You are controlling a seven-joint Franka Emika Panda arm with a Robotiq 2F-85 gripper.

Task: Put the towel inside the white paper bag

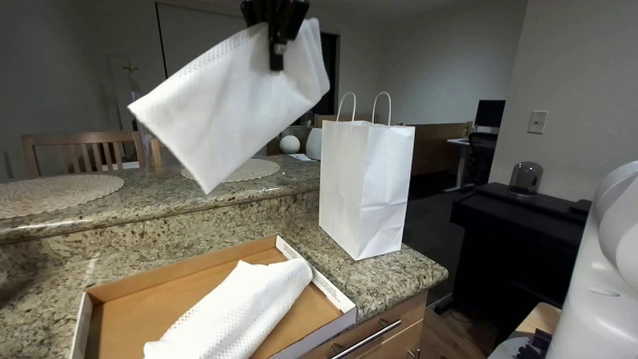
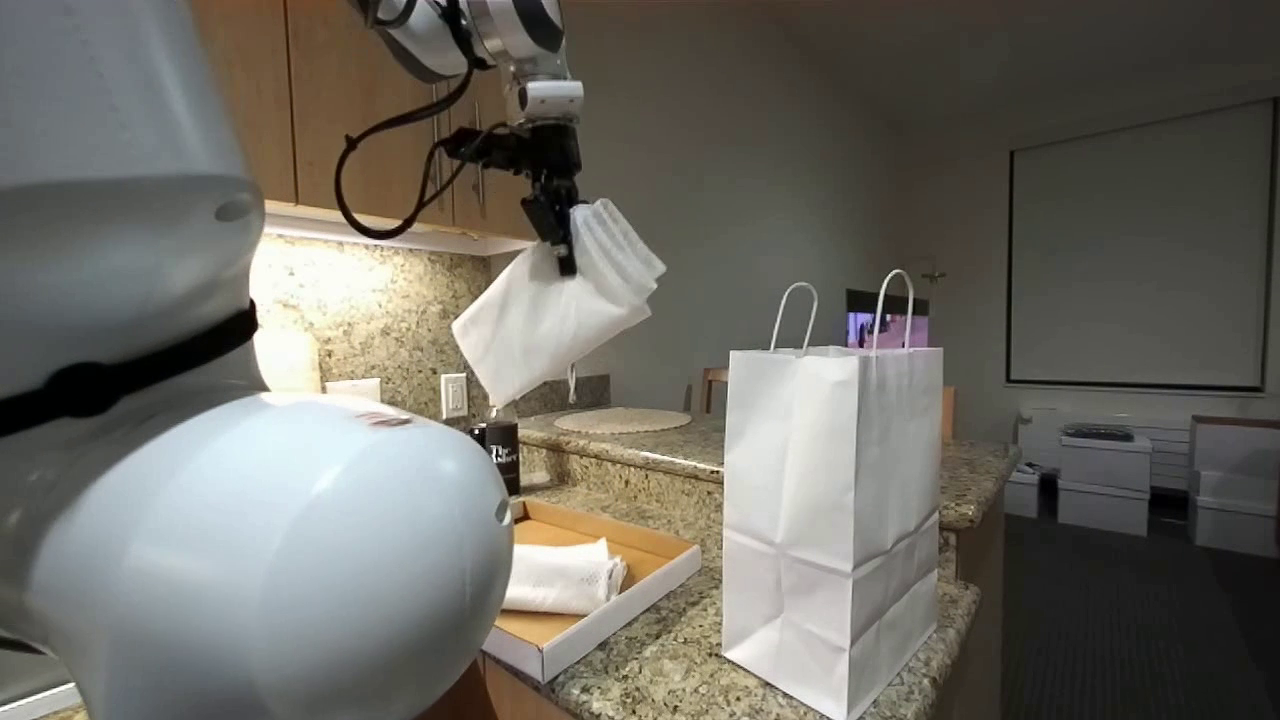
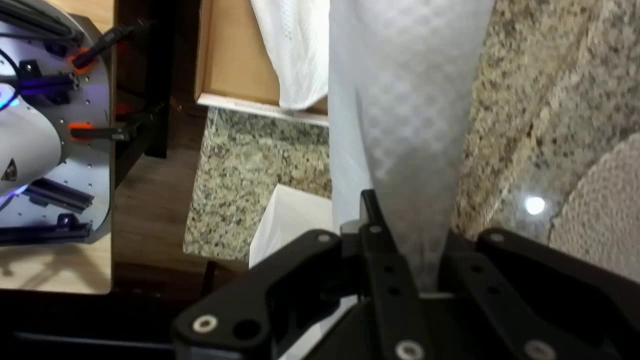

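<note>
My gripper (image 1: pixel 277 61) is shut on a white towel (image 1: pixel 229 109) and holds it in the air, tilted, with its corners hanging down. The gripper (image 2: pixel 566 262) and held towel (image 2: pixel 550 325) also show high above the counter in an exterior view. The white paper bag (image 1: pixel 366 189) stands upright on the counter with two handles up, apart from the towel and lower than the gripper; it also shows in an exterior view (image 2: pixel 800 500). In the wrist view the held towel (image 3: pixel 420 90) rises between the fingers, and the bag (image 3: pixel 295 215) is partly hidden behind the gripper.
A shallow cardboard tray (image 1: pixel 149 299) holds a second white towel (image 1: pixel 244 309) beside the bag. The bag stands near the counter end (image 1: pixel 423 271). A raised granite ledge (image 1: pixel 149 194) with woven placemats (image 1: pixel 55 192) runs behind. A dark canister (image 2: pixel 500 455) stands behind the tray.
</note>
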